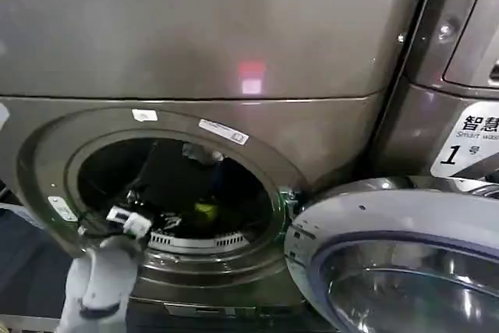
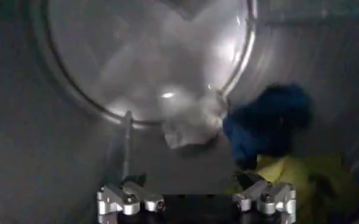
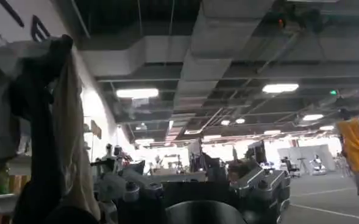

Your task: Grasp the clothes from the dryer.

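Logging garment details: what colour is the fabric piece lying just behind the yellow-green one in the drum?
Dark navy blue, clearest in the left wrist view.

A white sticker point(image 1: 465, 144) on the neighbouring machine point(image 1: 452, 76) reads "1" (with partly legible Chinese characters).

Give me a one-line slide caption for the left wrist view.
Left gripper, jaws open, inside the dryer drum, facing navy and yellow-green clothes.

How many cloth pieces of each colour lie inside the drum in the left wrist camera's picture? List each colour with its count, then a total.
Dark navy blue piece: 1
Yellow-green piece: 1
Pale whitish piece: 1
Total: 3
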Robot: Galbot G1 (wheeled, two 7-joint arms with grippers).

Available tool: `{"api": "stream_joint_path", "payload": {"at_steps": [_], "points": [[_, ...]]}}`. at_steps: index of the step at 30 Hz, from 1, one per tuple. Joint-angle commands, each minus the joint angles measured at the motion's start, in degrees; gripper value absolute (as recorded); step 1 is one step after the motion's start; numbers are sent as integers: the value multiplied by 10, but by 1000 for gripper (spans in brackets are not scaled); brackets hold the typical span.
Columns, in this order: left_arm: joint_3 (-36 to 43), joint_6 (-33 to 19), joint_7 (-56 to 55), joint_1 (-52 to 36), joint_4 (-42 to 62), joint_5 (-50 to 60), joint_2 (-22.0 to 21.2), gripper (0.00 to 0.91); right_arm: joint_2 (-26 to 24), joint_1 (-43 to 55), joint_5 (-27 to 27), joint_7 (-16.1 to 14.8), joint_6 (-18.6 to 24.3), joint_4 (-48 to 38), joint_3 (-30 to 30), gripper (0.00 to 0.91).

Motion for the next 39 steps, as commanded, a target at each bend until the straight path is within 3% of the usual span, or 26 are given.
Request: {"api": "stream_joint_path", "payload": {"at_steps": [1,34,35,37,39], "points": [[14,-35,15,-20,45,19,4,907,1,0,-2,0,0,0,-1,907],[36,30,14,-28,210,-47,6,887,4,2,-3,-2,5,2,-13,907],[36,32,13,-29,213,-50,7,91,4,2,-3,-2,5,3,-13,907],[36,36,8,-30,215,-60,6,0,4,2,-3,-2,5,3,-14,907],[38,41,5,-30,213,-82,6,0,4,2,-3,-2,5,3,-15,907]]}}
